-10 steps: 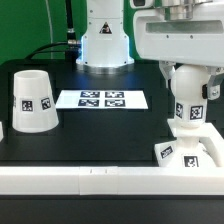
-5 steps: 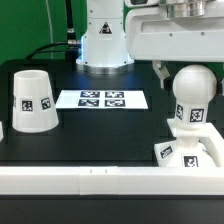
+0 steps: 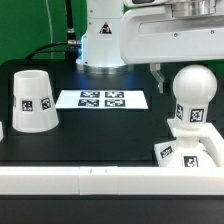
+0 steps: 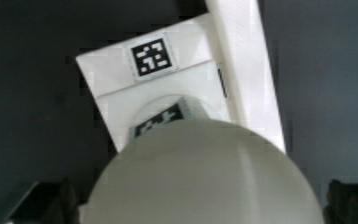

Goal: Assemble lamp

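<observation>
Round-headed white plastic bulb (image 3: 190, 97) upright on flat square stepped white base (image 3: 186, 152) | gripper (image 4: 194, 200) jaws spread wide, holding nothing | tapered white shade (image 3: 33, 100) well apart

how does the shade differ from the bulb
The shade is a wide tapered cup with a flat top; the bulb is slimmer with a round head. The shade sits on the table at the exterior view's left; the bulb stands upright on the base at the right. Both are white and carry square tags.
</observation>
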`<state>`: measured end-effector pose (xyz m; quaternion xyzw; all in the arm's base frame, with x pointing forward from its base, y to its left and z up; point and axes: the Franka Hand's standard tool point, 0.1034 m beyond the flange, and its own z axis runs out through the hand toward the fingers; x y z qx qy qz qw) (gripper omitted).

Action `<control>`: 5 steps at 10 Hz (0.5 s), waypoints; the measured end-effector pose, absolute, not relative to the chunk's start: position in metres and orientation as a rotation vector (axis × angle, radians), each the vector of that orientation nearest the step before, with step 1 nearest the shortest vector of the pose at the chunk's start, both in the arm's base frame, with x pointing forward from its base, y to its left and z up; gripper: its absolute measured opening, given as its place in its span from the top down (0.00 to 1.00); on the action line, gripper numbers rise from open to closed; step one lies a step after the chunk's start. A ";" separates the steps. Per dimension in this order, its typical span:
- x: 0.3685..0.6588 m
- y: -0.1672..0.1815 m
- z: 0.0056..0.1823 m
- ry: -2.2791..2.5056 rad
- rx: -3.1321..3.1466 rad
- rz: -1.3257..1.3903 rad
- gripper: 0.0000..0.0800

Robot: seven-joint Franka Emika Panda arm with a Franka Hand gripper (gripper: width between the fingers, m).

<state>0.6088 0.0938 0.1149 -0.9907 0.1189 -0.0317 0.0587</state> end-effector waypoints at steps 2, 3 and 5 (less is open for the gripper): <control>0.612 0.095 0.116 -0.050 -3.065 -0.153 0.13; 0.612 0.094 0.116 -0.202 -3.066 -0.159 0.13; 0.614 0.095 0.118 -0.521 -3.052 -0.173 0.13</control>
